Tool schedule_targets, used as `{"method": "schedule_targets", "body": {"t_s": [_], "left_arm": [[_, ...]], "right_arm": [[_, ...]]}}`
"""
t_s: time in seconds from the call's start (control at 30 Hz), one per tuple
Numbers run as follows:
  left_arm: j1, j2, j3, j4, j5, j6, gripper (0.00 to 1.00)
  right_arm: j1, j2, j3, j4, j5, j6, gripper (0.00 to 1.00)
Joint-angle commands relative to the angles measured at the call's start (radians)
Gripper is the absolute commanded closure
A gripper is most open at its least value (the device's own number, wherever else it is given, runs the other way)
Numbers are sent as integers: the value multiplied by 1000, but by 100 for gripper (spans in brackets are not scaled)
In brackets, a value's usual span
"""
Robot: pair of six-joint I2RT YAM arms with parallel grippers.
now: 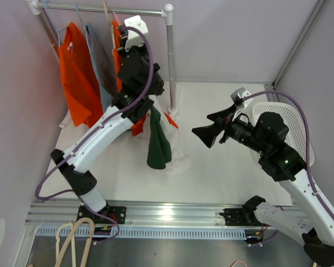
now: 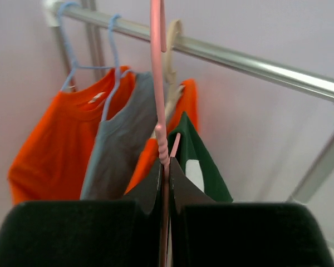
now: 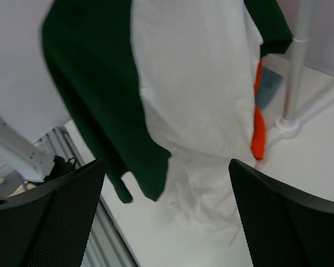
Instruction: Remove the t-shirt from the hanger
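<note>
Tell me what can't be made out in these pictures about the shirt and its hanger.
- Left wrist: the pink hanger runs off the top edge, hook unseen; the left gripper hides most of the t-shirt.
- Top external: the left arm covers the hanger and that gripper's fingertips.
- Right wrist: the t-shirt's collar is cut off by the top edge; the picture is blurred.

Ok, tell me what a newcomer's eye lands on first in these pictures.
The left gripper is shut on a thin pink hanger in front of the clothes rail, with a green and white t-shirt dangling from it toward the table. Facing it from the right, the right gripper gapes wide open, apart from the shirt. Behind, an orange t-shirt glows at the rail's left end.
</note>
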Motion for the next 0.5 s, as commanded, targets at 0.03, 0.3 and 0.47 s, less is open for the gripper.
{"method": "schedule_targets", "body": {"t_s": [0.03,0.3,0.47], "left_arm": [[-11,70,30,551,-294,550,99],[-21,224,168,1103,-331,1087,99],[-36,236,171,1126,-331,1101,99]], "right_arm": [[77,-6,-20,140,-82,-29,4],[220,137,-28,212,2,-106,7],[277,166,-80,312,60,-144,9]]}}
